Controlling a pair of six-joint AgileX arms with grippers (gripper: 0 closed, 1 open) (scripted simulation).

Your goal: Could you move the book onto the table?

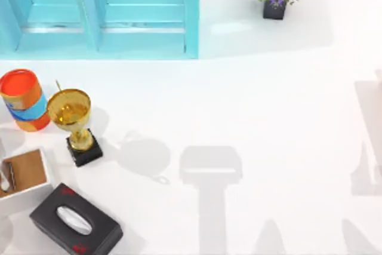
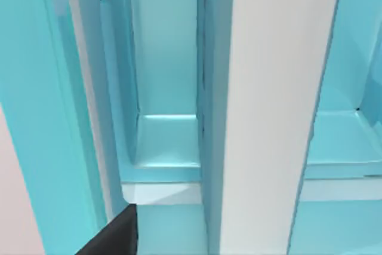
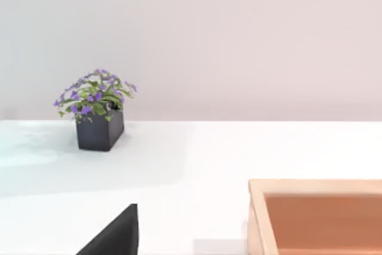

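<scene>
The book (image 2: 280,117), as best I can judge, is the broad white strip with a darker teal edge in the left wrist view. That would be its page edges and cover. It stands upright and close to the camera, in front of the open compartments of the cabinet (image 2: 167,88). So I'd say it is still up at the cabinet and not yet on the table (image 1: 268,117).

The left gripper (image 2: 113,237) shows as a dark corner just beside the strip. It faces straight into the shelving, which suits pulling a standing book out by its edge. Whether it has hold of the book, or how wide it stands, I cannot tell.

From above, the middle and right of the table are bare, a sensible place to lay a large hardback. The left side is crowded with a tin (image 1: 22,100), a trophy (image 1: 71,114) and a tissue box (image 1: 74,219).

The right gripper (image 3: 113,234) is parked over the table, looking toward the plant (image 3: 95,111) at the back. Its grip too I cannot tell.
</scene>
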